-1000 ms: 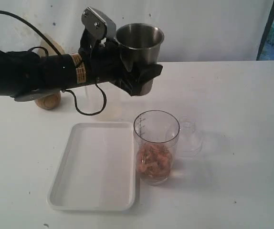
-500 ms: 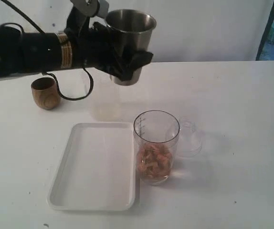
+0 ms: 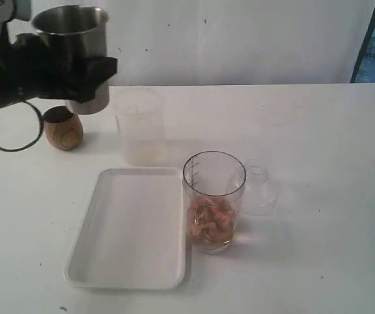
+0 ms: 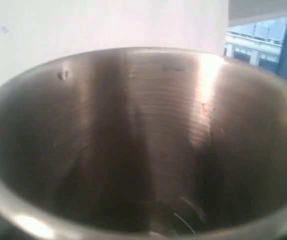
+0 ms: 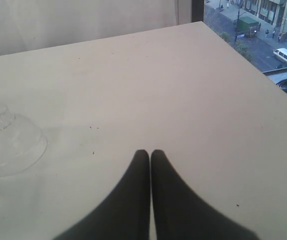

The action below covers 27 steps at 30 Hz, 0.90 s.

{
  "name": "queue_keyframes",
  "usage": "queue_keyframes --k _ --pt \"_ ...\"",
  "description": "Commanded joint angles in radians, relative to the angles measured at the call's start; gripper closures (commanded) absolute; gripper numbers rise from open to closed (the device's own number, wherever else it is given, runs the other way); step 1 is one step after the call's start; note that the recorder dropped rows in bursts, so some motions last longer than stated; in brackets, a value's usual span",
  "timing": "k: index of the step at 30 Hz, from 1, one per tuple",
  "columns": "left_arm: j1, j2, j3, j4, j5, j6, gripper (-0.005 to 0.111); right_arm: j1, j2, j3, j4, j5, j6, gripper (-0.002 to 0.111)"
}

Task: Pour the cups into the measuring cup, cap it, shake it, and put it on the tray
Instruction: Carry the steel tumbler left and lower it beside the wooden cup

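Left end effector (image 3: 83, 75) clamped around the steel tumbler (image 3: 70, 29), jaws spread wide on its wall. Tumbler upright, mouth up, held clear of the counter (image 3: 318, 144) at far left. The left wrist view looked straight into the tumbler (image 4: 143, 150): bare metal, apparently empty.

Copper-brown cup (image 3: 62, 129) stood on the counter directly under the held tumbler, its rim just below the tumbler's base. Judged next to be poured, with the left arm plainly the nearer.

Measuring cup (image 3: 213, 199) upright, long axis vertical, mouth open, with brownish contents in the bottom. It lay well to the right of the left end effector and toward the camera, touching or just beside the right rim of the tray (image 3: 132, 226). Cap (image 3: 258, 190) sat on the counter just right of it. Frosted cup (image 3: 140, 126) stood between the tumbler and the measuring cup.

Right end effector (image 5: 150, 155) pressed together, holding nothing, above bare counter, with the cap (image 5: 8, 140) off to one side.
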Motion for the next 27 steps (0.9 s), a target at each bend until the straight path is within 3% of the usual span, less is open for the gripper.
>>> queue_keyframes --k 1,7,11,15,20,27 --pt "0.122 -0.021 0.108 -0.114 -0.149 0.124 0.107 -0.002 -0.004 0.005 0.001 -0.007 0.005 0.108" --pt "0.244 0.047 0.232 -0.362 -0.230 0.329 0.107 -0.002 -0.004 0.005 0.001 -0.007 0.005 0.108" --pt "0.293 0.164 0.265 -0.349 -0.354 0.353 0.107 -0.002 -0.004 0.005 0.001 -0.007 0.005 0.108" --pt "0.291 0.290 0.263 -0.301 -0.492 0.461 0.107 -0.002 -0.004 0.005 0.001 -0.007 0.005 0.108" --pt "0.291 0.422 0.263 -0.330 -0.654 0.474 0.107 -0.002 -0.004 0.005 0.001 -0.007 0.005 0.108" --pt "0.291 0.548 0.212 -0.313 -0.662 0.535 0.107 -0.002 -0.004 0.005 0.001 -0.007 0.005 0.108"
